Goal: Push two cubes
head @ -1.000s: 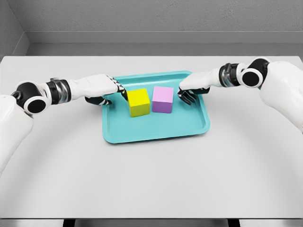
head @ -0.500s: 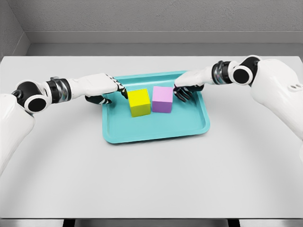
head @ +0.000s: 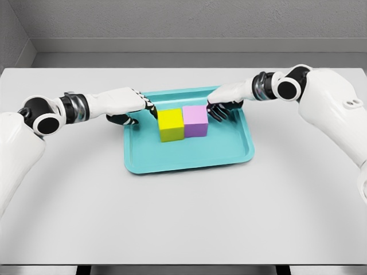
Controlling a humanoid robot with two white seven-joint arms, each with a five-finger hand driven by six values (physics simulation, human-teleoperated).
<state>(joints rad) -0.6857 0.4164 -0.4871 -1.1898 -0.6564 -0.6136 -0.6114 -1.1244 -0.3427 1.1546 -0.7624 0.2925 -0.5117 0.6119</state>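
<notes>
On the teal tray (head: 189, 160) at the middle of the grey table (head: 183, 217), the yellow cube (head: 171, 125) and the pink cube (head: 195, 121) sit side by side toward the back half, their inner faces touching or very nearly so. The yellow cube is on the left, the pink on the right.

Each hand comes at its cube from the outer side. The left hand (head: 127, 106) reaches over the tray's left rim, fingers curled downward and holding nothing, with its fingertips (head: 153, 111) against the yellow cube's upper left edge. The right hand (head: 225, 102) mirrors it across the tray's back right, fingers likewise curled and gripping nothing, its dark fingertips (head: 214, 113) at the pink cube's right face. Whether each fingertip truly presses or merely rests just beside the face is hard to tell at this size.

This placement suits a push rather than a grasp: curled fingers give a stiff edge to shove with, and opposing approaches drive the cubes toward each other. Judging by how they lie, the push looks essentially complete, with the pair closed up at the tray's centre line.
</notes>
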